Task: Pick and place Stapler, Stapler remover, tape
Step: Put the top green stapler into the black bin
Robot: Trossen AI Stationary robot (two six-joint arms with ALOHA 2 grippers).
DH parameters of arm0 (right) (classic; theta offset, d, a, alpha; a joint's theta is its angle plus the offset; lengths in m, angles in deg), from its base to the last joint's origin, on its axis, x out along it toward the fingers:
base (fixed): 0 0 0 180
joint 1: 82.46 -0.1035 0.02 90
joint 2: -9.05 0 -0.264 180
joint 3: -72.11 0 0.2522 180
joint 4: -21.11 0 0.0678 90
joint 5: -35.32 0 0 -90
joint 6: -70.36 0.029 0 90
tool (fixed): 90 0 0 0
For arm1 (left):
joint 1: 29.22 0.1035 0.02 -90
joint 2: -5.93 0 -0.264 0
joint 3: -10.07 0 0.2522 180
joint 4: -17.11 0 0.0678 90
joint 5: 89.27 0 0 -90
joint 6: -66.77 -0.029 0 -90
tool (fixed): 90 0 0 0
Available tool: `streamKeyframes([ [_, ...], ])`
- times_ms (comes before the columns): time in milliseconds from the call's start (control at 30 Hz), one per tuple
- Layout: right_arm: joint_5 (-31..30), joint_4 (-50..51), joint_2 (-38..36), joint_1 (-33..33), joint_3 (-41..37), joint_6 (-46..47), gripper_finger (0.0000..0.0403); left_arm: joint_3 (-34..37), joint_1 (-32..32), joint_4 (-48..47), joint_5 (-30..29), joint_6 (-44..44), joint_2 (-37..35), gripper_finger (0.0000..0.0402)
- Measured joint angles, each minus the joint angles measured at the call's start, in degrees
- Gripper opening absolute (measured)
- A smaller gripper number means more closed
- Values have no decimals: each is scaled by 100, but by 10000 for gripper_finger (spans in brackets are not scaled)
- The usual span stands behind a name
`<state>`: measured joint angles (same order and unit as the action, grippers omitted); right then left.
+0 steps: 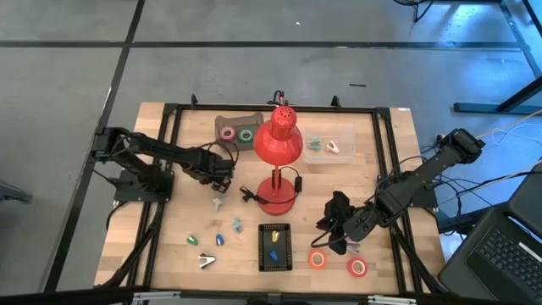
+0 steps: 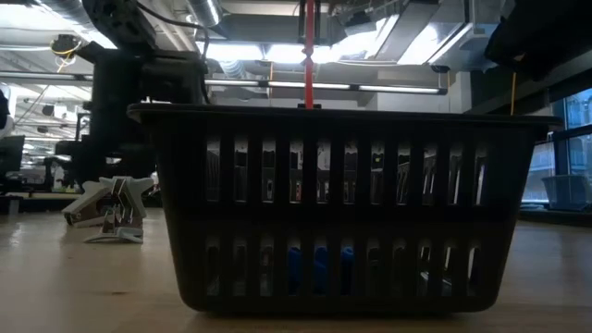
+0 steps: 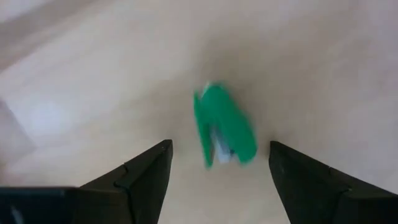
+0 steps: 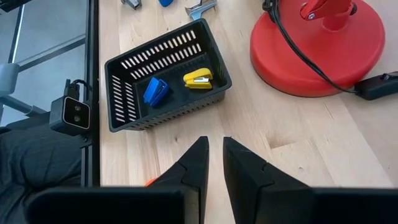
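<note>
My left gripper (image 1: 220, 176) (image 3: 221, 148) is open over the table's left half. A small green stapler (image 3: 224, 127) lies flat on the wood between and just past its fingers, untouched. My right gripper (image 1: 335, 222) (image 4: 214, 155) is shut and holds nothing; it hovers near the red lamp's base (image 4: 317, 46). A black basket (image 1: 274, 246) (image 4: 168, 74) holds a blue stapler (image 4: 155, 91) and a yellow one (image 4: 199, 78). A silver stapler remover (image 1: 206, 261) (image 2: 111, 213) lies near the front left. Two tape rolls (image 1: 318, 259) (image 1: 357, 268) lie front right; two more (image 1: 236, 133) sit in a grey tray.
A red desk lamp (image 1: 278, 144) stands mid-table, its cord (image 4: 292, 43) trailing over the base. Small staplers (image 1: 193, 240) (image 1: 219, 240) (image 1: 237, 224) (image 1: 218, 203) are scattered front left. A clear tray (image 1: 329, 148) with small items sits at the far right. A black frame (image 1: 169, 152) rims the table.
</note>
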<state>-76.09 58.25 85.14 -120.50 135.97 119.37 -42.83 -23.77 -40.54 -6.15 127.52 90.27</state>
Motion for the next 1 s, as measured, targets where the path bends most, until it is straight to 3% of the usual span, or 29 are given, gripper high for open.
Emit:
streamKeyframes([
  [233, 0, 1, 0, 0, 0, 0, 49, 7, 329, 299, -331, -186, -1, 252],
  [367, 0, 2, 0, -2, 0, 19, 49, 139, 324, 250, -290, -201, -28, 229],
  [733, -2, 2, 0, -2, 0, -17, 49, 313, 214, 185, -158, -686, -46, 50],
  [1000, -2, 4, 0, 0, 0, -13, 49, 61, 201, 217, 295, -1604, -708, 51],
])
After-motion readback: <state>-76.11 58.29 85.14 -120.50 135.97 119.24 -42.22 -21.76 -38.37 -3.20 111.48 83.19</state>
